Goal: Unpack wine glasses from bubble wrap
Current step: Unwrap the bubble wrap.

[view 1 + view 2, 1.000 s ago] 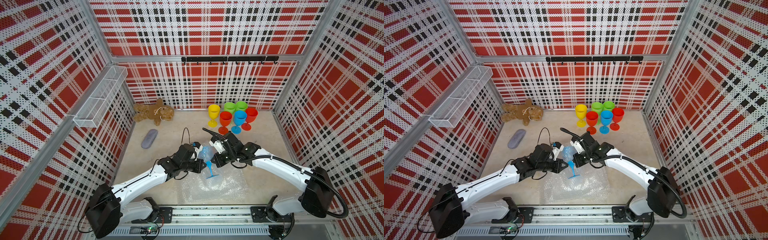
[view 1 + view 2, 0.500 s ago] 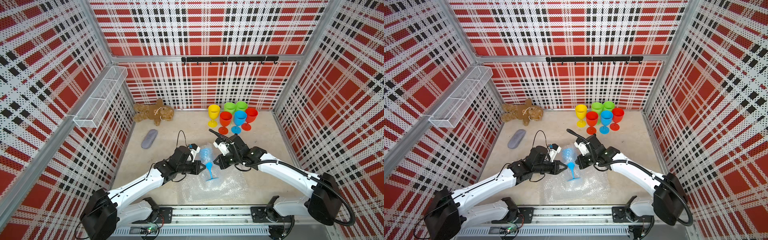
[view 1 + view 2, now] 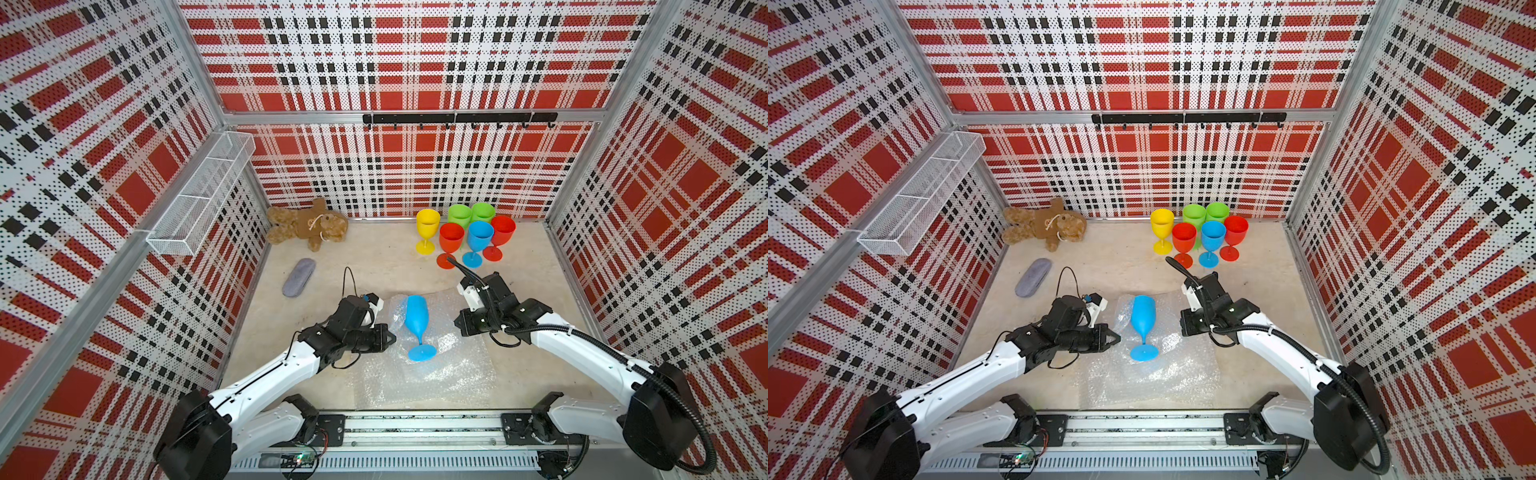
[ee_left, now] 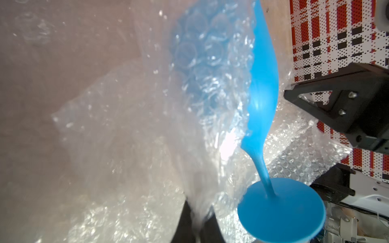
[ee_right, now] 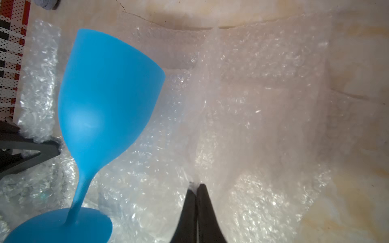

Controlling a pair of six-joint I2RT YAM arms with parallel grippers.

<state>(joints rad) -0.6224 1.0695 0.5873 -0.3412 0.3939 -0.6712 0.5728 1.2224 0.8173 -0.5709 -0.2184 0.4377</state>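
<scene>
- bubble wrap (image 3: 424,374): clear, shiny, dimpled sheet. It is spread on the tabletop (image 3: 374,266) near the front rail, between the two arms. Both side edges are raised, and the left edge curls up beside the lying glass's bowl.
- left arm (image 3: 270,374): reaches in low from the front-left corner, with the wrist tilted halfway down toward the sheet's left edge.
- right arm (image 3: 582,345): reaches in from the front-right corner, with the wrist bent down at the sheet's right edge.
- upright wine glasses (image 3: 478,236): six in a tight cluster near the back wall, one yellow, two green, two red and one blue.
- blue wine glass (image 3: 417,318): opaque. It lies on its side on the sheet, uncovered on top, rim toward the back wall and round foot toward the front, with neither gripper touching it.
- left gripper (image 3: 390,337): jaws closed, pinching the left edge of the bubble wrap just beside the stem.
- right gripper (image 5: 196,186): jaws pressed together on a raised fold of bubble wrap.
</scene>
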